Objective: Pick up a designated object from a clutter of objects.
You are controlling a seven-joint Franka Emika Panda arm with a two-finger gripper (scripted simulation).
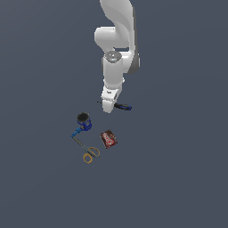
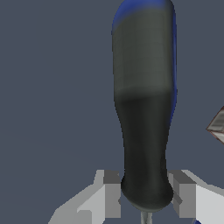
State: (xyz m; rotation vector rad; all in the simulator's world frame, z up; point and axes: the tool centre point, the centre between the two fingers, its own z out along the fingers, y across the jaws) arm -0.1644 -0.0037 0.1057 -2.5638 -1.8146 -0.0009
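Grey floor fills both views, bare but for the clutter. By the exterior view, the screwdriver lies under the gripper, far from the cup, scissors and box. At the wrist, the fingers flank the handle's narrow end, seemingly touching; whether they grip, I cannot tell. A hold this near the shaft could let the heavier handle pivot or slip when lifted. Only the exterior view shows the whole clutter; only the wrist view shows finger placement.
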